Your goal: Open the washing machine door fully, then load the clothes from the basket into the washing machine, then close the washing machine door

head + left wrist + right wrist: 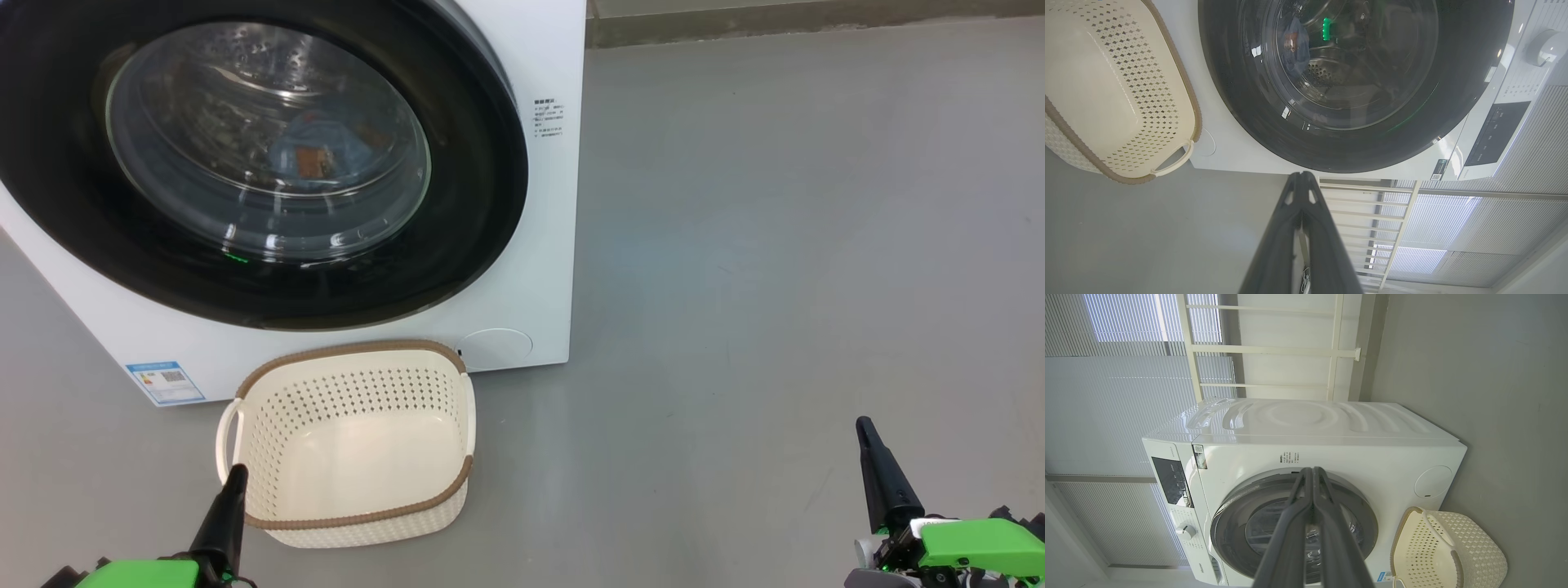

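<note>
Since the washing machine has its door shut flat, the basket in front sits empty and the clothes lie behind the glass, I'd call it done; next is just backing off. Right wrist view adds the control panel. Left gripper and right gripper are both closed, holding nothing.

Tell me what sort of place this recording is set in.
Most likely a home laundry corner or a mock-up of one, indoors. A white front-loading washing machine stands on a bare grey floor, an empty cream perforated laundry basket sits in front of it, and pale window blinds run behind.
</note>
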Robot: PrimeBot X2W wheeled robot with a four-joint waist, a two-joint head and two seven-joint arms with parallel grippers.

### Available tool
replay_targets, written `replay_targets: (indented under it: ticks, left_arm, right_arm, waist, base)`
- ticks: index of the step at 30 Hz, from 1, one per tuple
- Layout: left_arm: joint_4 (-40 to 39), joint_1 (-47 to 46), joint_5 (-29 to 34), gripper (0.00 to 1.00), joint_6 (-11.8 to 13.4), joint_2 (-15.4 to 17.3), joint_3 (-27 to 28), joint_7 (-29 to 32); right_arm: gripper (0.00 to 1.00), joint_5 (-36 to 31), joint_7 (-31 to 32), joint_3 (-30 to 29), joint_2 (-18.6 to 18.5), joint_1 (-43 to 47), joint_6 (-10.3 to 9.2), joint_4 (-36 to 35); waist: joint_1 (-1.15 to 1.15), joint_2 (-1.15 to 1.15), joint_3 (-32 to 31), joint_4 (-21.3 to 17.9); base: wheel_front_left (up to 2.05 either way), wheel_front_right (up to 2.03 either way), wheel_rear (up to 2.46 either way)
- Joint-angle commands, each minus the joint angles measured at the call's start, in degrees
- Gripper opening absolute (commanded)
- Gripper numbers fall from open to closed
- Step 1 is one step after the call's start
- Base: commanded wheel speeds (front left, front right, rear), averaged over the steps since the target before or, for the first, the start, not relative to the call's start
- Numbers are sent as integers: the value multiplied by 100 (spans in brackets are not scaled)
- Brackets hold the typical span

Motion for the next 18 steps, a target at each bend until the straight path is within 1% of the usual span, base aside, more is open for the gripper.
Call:
replay_targets:
  ticks: [1, 18]
  left_arm:
    - [-107, -236, -26, 0, -57, 85, 198, 17]
    - [-107, -236, -19, 0, -57, 78, 207, 25]
  right_arm:
    - [0, 45, 44, 130, -19, -228, -6, -143]
    - [0, 46, 44, 131, -19, -228, -6, -143]
  waist:
    - [0, 0, 0, 0]
    - [0, 0, 0, 0]
  base:
    - [0, 0, 0]
    - [0, 0, 0]
